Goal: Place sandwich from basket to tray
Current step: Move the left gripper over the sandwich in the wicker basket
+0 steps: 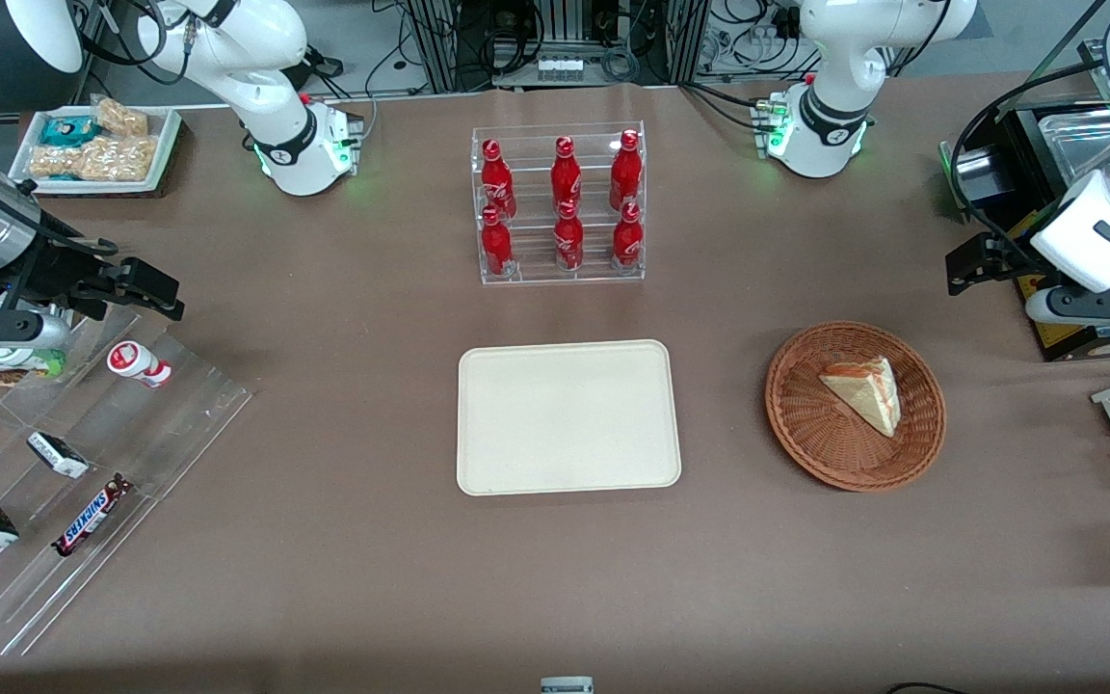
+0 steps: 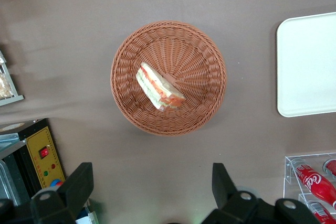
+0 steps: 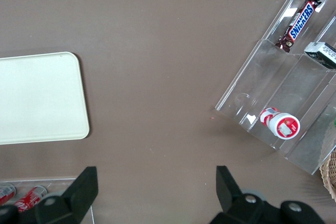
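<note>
**Sandwich in basket, gripper apart**

Nearest you, the tray (image 1: 569,416) and the basket (image 1: 810,434) sit side by side; the sandwich (image 1: 865,391) lies in the basket. Farther off, your gripper (image 2: 152,188) hangs above the table, fingers (image 2: 79,184) spread wide, holding nothing.

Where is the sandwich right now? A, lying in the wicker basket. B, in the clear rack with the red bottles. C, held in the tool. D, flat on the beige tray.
A: the sandwich lies inside the basket, the tray is bare, and the tool hangs open above the basket, holding nothing.
</note>
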